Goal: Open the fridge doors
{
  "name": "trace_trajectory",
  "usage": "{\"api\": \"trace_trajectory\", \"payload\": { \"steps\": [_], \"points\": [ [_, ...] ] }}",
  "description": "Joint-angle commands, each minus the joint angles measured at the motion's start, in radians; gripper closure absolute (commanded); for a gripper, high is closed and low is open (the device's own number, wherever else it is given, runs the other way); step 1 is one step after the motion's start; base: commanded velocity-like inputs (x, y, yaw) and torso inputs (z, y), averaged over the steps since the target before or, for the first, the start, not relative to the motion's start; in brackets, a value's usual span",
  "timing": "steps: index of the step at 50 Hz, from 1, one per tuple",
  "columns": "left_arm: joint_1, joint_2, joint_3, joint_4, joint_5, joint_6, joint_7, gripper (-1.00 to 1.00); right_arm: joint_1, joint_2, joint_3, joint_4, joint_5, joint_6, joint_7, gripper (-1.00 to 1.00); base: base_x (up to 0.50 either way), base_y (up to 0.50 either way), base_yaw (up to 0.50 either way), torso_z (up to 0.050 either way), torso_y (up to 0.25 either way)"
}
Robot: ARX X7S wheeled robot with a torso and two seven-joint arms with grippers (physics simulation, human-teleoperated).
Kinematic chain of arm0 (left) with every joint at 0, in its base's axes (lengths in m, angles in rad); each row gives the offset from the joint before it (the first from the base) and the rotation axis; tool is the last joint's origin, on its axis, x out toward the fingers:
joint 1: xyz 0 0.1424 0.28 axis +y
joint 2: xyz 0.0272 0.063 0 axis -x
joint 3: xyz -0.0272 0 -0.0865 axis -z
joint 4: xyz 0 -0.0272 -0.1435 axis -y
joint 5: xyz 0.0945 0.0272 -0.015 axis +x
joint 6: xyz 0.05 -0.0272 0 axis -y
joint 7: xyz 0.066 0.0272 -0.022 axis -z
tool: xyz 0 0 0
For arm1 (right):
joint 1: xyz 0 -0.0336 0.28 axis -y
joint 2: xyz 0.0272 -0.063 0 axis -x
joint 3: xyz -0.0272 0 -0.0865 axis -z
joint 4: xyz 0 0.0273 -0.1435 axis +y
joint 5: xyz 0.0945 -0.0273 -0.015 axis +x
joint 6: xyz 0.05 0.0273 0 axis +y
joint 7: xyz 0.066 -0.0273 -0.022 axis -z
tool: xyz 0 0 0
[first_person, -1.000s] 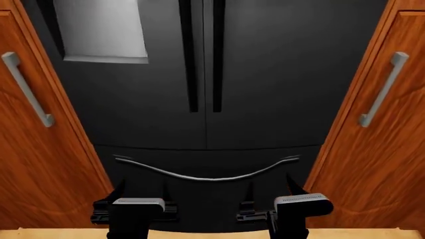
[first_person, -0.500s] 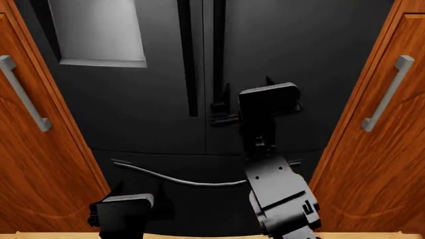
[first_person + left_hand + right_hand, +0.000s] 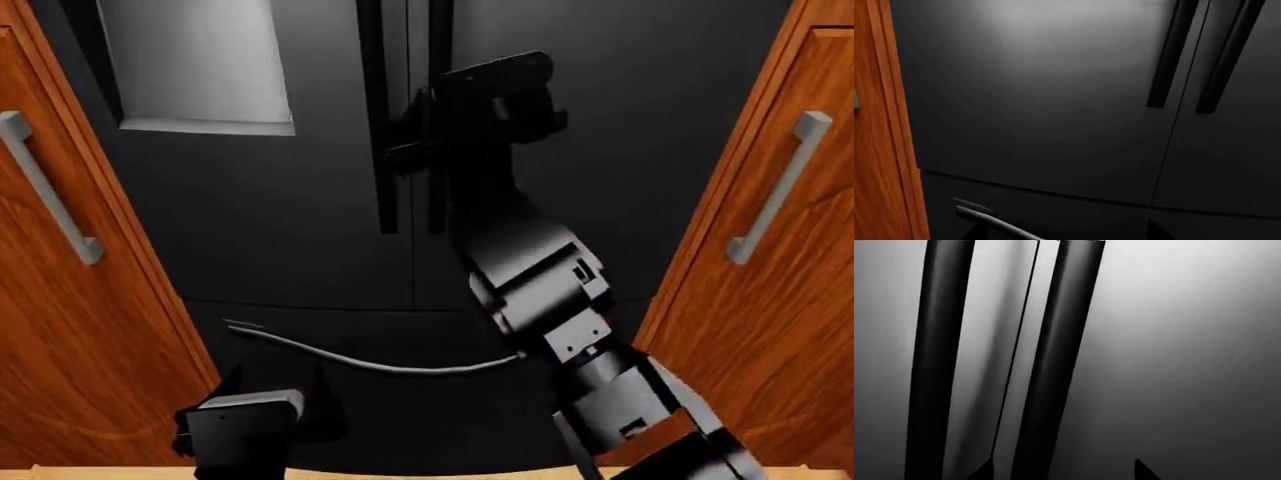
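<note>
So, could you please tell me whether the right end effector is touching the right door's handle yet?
Cannot tell. In the head view the right end effector overlaps the handles, hiding any gap. The right wrist view shows the handle close ahead, with only dark fingertips at the frame edge.

Fridge doors point(image 3: 307, 200) shut, side by side

Two tall glossy black panels meet at a thin vertical seam, each upright and flush with the other. A black bar handle runs down each door just beside the seam, the pair parallel and ending at the same height, well above the doors' lower edge. The left door carries a grey dispenser panel point(image 3: 200, 65) in its upper part. No white lining shows
</note>
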Motion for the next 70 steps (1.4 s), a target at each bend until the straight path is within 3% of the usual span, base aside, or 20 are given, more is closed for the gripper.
{"api": "trace_trajectory", "payload": {
  "steps": [1,4,7,15,16,34,39,44,53,70],
  "points": [
    [0.001,-0.008,0.003,0.007,-0.028,-0.002,-0.004,-1.0,0.22,-0.007,-0.391,0.504,0.465,-0.283,0.027,-1.0,0.0,0.0,0.0,0.0,0.0],
    [0.0,-0.011,0.004,0.009,-0.037,-0.006,-0.002,-1.0,0.25,-0.007,-0.614,0.576,0.697,-0.359,0.006,-1.0,0.0,0.0,0.0,0.0,0.0],
    [-0.002,-0.014,0.006,0.01,-0.045,-0.009,-0.001,-1.0,0.271,-0.008,-0.75,0.607,0.839,-0.401,-0.007,-1.0,0.0,0.0,0.0,0.0,0.0],
    [-0.004,-0.018,0.014,0.005,-0.038,-0.004,-0.014,-1.0,0.263,-0.008,-0.875,0.694,1.032,-0.461,-0.002,-1.0,0.0,0.0,0.0,0.0,0.0],
    [-0.004,-0.018,0.016,0.004,-0.036,-0.003,-0.015,-1.0,0.258,-0.008,-0.877,0.703,1.048,-0.469,0.001,1.0,0.0,0.0,0.0,0.0,0.0],
    [-0.002,-0.029,0.034,-0.001,-0.024,0.016,-0.035,-1.0,0.224,-0.004,-0.9,0.71,1.173,-0.584,-0.131,1.0,0.0,0.0,0.0,0.0,0.0],
    [0.0,-0.033,0.04,-0.003,-0.022,0.024,-0.036,-1.0,0.249,0.35,-0.939,0.017,1.105,-0.597,0.167,1.0,0.0,0.0,-0.01,0.0,0.0],
    [0.003,-0.035,0.045,-0.001,-0.021,0.03,-0.04,-1.0,0.273,0.537,-0.981,-0.322,1.037,-0.586,0.272,1.0,0.0,0.0,0.0,0.0,0.0],
    [-0.007,-0.041,0.061,-0.011,-0.012,0.031,-0.042,-1.0,0.309,0.746,-1.004,-0.608,0.98,-0.568,0.332,1.0,0.0,0.0,0.0,0.0,0.002],
    [-0.006,-0.054,0.085,-0.013,0.014,0.037,-0.06,-1.0,0.318,1.05,-1.029,-0.907,0.925,-0.549,0.41,1.0,0.0,0.0,0.0,0.0,0.004]
  ]
}}
